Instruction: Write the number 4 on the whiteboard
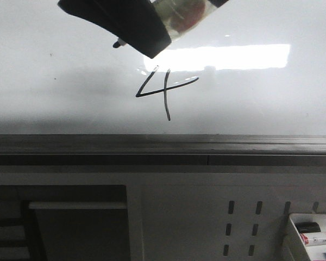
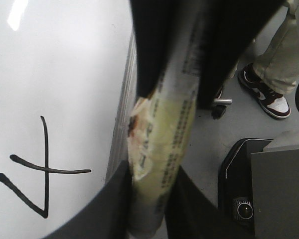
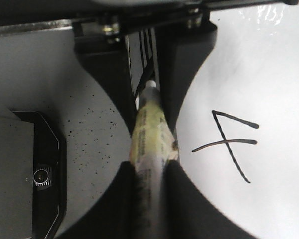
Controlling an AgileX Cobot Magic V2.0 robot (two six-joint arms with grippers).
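Note:
A thin black number 4 (image 1: 165, 89) is drawn near the middle of the glossy whiteboard (image 1: 54, 98). It also shows in the left wrist view (image 2: 45, 169) and the right wrist view (image 3: 229, 142). A marker wrapped in yellowed tape (image 2: 162, 129) runs between both grippers. My left gripper (image 2: 152, 199) is shut on one end and my right gripper (image 3: 152, 189) on the other. In the front view a dark gripper finger (image 1: 119, 22) and the taped marker (image 1: 179, 13) hang just above the 4, off the board. The marker's tip is hidden.
A dark grey edge rail (image 1: 152, 144) runs under the board. Below it is a white perforated panel (image 1: 206, 190), with a tray of markers (image 1: 315, 234) at the lower right. A black base unit (image 3: 35, 169) and a person's shoes (image 2: 269, 94) are on the floor.

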